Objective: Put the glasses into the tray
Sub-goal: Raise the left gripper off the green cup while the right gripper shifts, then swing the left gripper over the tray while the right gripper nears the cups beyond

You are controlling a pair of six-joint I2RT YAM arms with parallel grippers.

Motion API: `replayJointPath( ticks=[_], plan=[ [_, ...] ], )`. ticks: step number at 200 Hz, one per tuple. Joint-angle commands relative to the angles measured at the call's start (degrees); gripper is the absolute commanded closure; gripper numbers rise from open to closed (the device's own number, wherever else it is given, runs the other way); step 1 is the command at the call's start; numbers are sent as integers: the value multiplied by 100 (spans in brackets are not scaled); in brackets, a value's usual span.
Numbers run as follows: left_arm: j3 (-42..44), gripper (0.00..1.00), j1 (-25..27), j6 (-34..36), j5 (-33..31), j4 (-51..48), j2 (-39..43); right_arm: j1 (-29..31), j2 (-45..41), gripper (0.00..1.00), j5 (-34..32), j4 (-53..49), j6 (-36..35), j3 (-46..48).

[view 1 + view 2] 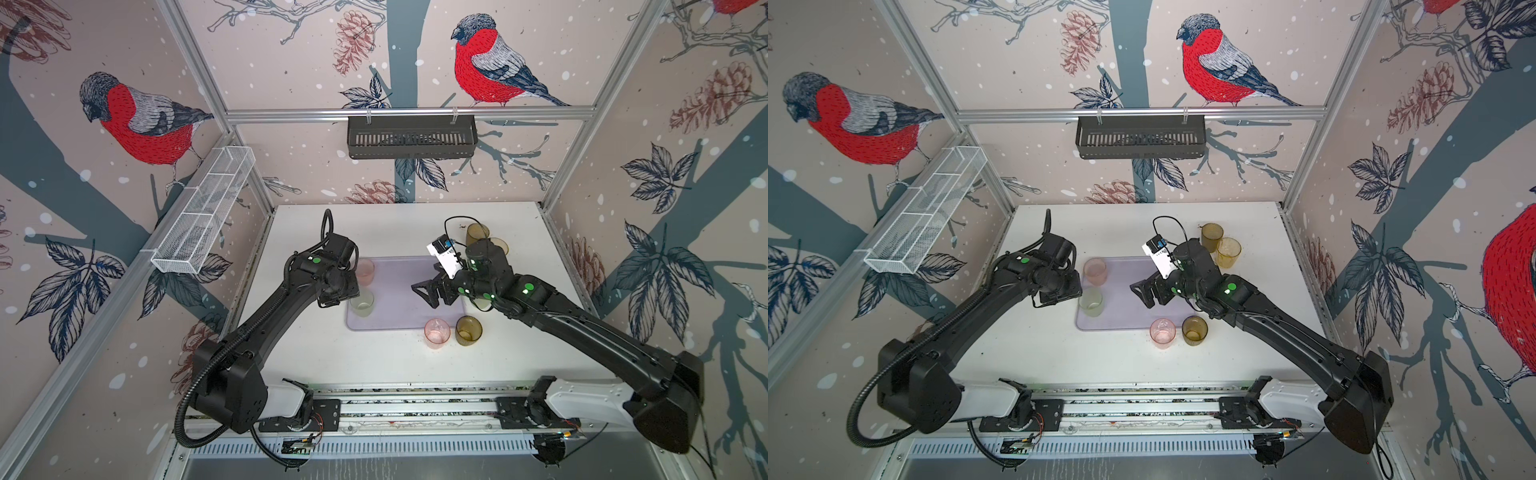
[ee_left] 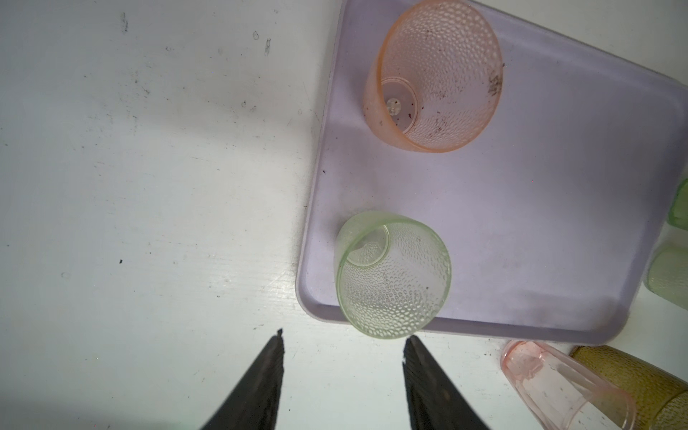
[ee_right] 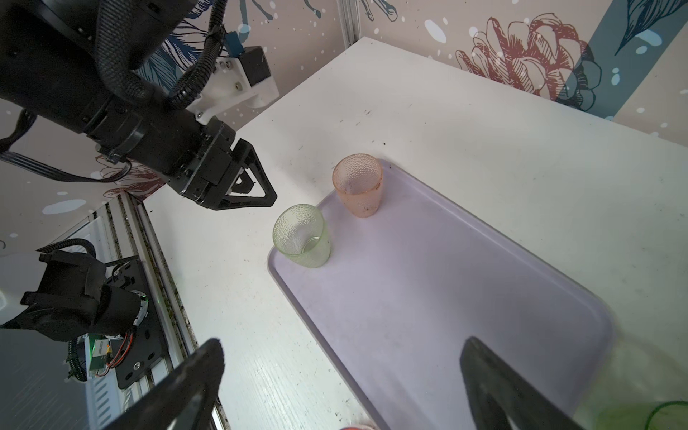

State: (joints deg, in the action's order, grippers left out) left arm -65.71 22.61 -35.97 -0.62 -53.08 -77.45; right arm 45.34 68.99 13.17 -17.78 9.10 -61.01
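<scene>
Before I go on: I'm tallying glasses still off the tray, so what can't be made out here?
- Left wrist view: two green glasses, cut off by the picture's edge.
- Top views: the right arm covers those green glasses almost wholly.
- Right wrist view: one green glass, blurred and cut off at the corner.
- In a top view: an amber glass, half behind the right arm.
</scene>
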Motion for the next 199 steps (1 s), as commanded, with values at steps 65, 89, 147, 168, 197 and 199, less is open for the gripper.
replayJointPath(
  ticks=[65,89,147,168,197,199],
  plan=[
    [-80,46,7,101,251,-24,386,-1,255,1,-316,-240,452,-451],
    [-31,42,6,241,486,87,563,3,546,1,-512,-396,573,-605],
    [179,38,6,520,1372,372,1182,71,1041,1,-1225,-1195,802,-1413],
    [318,36,6,606,1646,408,1356,102,1163,1,-1532,-1357,881,-1618],
    [387,31,6,820,1795,424,1579,101,1241,1,-1868,-1580,1091,-1840],
    [391,31,4,844,1805,429,1589,101,1244,1,-1900,-1600,1113,-1862]
  ],
)
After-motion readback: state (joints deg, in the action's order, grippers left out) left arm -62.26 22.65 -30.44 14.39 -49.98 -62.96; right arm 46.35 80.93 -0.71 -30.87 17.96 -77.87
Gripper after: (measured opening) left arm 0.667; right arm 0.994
